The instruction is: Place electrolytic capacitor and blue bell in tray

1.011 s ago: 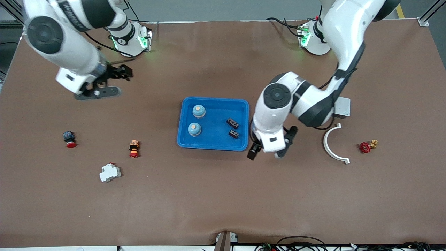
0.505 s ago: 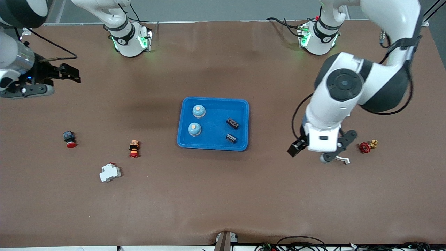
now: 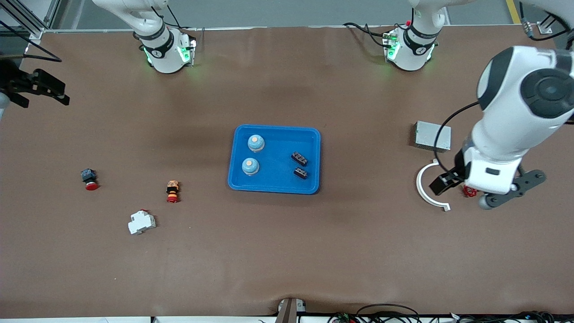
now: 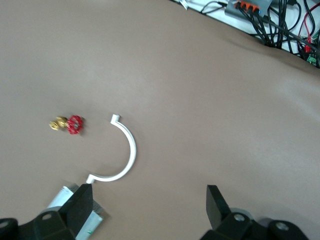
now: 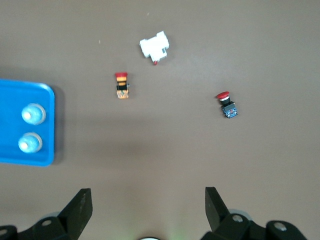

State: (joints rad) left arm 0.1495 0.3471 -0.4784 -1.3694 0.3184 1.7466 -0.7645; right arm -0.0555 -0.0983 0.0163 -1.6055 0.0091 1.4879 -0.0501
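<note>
The blue tray lies mid-table. In it stand two blue bells and lie two small black electrolytic capacitors. My left gripper hangs open and empty, high over the red valve and the white curved piece at the left arm's end of the table. Open and empty too, my right gripper is up over the table's edge at the right arm's end, well away from the tray.
A white curved piece, a red valve and a grey metal box lie toward the left arm's end. Toward the right arm's end lie a red-capped button, an orange button and a white breaker.
My left gripper swung away from beside the tray to over the curved piece and valve. My right gripper moved out to the table's edge. Both stayed open and empty.
</note>
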